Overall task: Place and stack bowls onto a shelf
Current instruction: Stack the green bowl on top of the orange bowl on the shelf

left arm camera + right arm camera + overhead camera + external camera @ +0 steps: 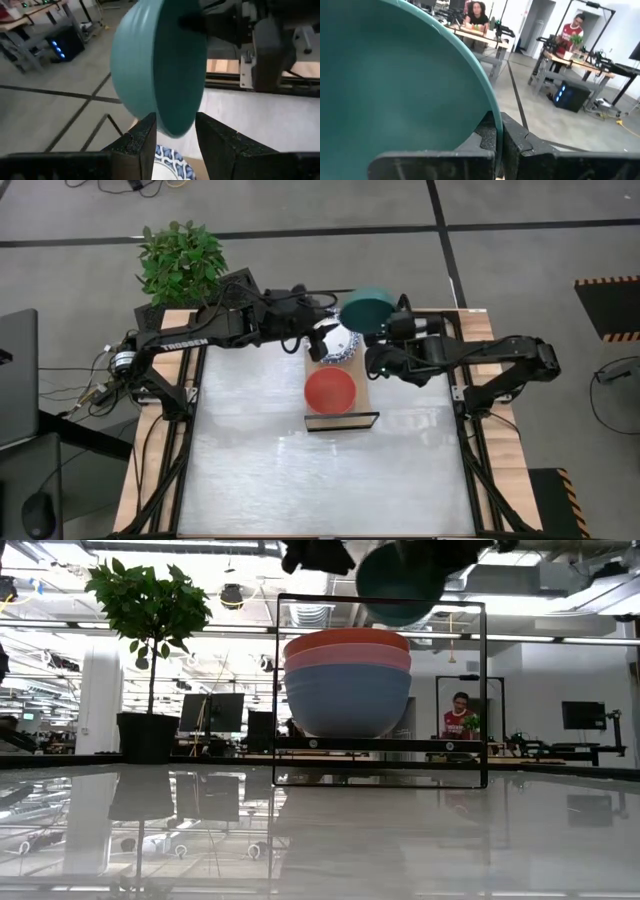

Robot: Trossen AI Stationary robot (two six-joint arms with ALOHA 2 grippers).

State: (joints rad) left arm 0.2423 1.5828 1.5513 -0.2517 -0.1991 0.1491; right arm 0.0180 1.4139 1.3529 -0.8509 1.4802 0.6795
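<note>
On the worktop (260,470), the shelf (341,418) carried a stack at its near end: red bowl (330,390) on top, pink bowl (348,658) under it, slate-blue bowl (348,700) at the bottom. Behind it sat a blue-rimmed white bowl (343,346). Above the far end, the right tool (392,323) pinched the dark green bowl's (367,309) rim, holding it tilted in the air. Left tool (322,342) hovered close by, fingers spread, over the patterned bowl. Beyond, a potted plant (180,262).
</note>
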